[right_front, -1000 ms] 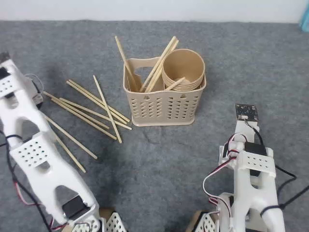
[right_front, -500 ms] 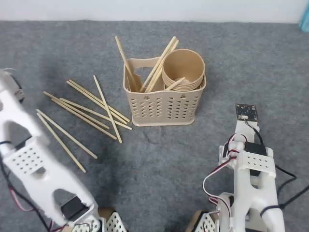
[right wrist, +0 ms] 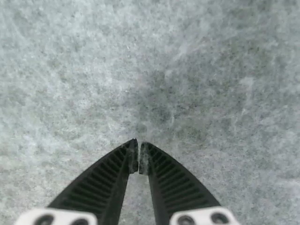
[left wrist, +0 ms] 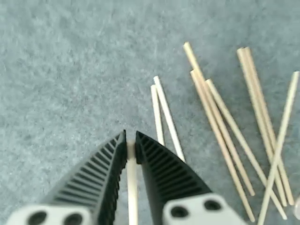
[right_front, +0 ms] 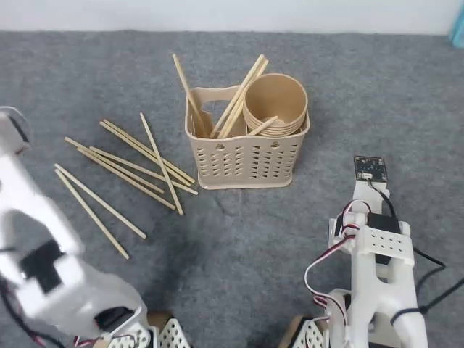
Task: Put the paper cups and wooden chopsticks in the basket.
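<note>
Grey, felt-like carpet (right_front: pixel 377 87) covered the table, its nap short and mottled. On it stood a beige plastic basket (right_front: pixel 246 163), square with rounded corners, its walls pierced by rows of small slots. In the basket's right half we saw a nested stack of tan paper cups (right_front: pixel 275 98), round and open at the top. Several wooden sticks (right_front: pixel 243 90) leaned in the basket's left half, jutting past the rim, and one lay across the cups.

To the basket's left, loose chopsticks (right_front: pixel 138 163) were scattered flat on the carpet, thin, straight and pale, some crossing each other.

From the left wrist we saw the left gripper (left wrist: pixel 130 138) above the carpet, its black ribbed jaws drawn close with only a narrow slit between them. A chopstick (left wrist: pixel 131 187) filled that slit along its length, and we took it as pinched. A pair of chopsticks (left wrist: pixel 161 112) lay just beside the tips, with more farther off.

The right gripper (right wrist: pixel 138 143) hung over bare carpet, its jaws pressed together at the tips and holding nothing. The white right arm (right_front: pixel 377 246) stood well apart from the basket.
</note>
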Controlling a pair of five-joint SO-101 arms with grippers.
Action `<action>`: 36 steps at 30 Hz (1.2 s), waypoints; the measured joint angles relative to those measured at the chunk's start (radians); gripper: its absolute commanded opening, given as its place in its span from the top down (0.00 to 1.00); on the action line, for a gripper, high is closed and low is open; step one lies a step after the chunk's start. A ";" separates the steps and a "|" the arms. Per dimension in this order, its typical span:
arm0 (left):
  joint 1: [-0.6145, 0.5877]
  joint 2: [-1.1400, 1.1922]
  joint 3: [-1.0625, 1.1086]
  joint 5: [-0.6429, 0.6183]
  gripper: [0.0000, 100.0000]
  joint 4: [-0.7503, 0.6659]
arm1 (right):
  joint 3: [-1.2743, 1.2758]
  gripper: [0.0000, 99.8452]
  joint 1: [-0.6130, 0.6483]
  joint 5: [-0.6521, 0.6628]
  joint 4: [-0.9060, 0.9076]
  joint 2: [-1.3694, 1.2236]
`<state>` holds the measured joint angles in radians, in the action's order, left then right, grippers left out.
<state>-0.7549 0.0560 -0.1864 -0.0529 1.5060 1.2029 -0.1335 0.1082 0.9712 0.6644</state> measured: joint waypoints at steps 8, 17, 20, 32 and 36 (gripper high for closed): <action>0.141 -0.483 0.497 0.002 0.99 -0.315 | 0.000 0.97 0.000 0.000 0.000 0.000; 0.400 -0.987 0.609 0.005 0.99 -0.540 | 0.000 0.97 0.000 0.000 0.000 0.000; 0.474 -1.122 0.654 0.005 0.99 -0.684 | 0.000 0.97 0.002 0.000 0.000 0.000; 0.858 -1.320 0.930 0.003 0.99 -1.415 | 0.000 0.97 0.002 0.000 0.000 0.000; 0.904 -1.249 0.930 0.006 0.99 -1.438 | 0.000 0.97 0.000 0.000 0.000 0.000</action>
<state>0.1488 -1.1930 0.7434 -0.0468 0.0683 1.2029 -0.1335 0.1082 0.9712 0.6644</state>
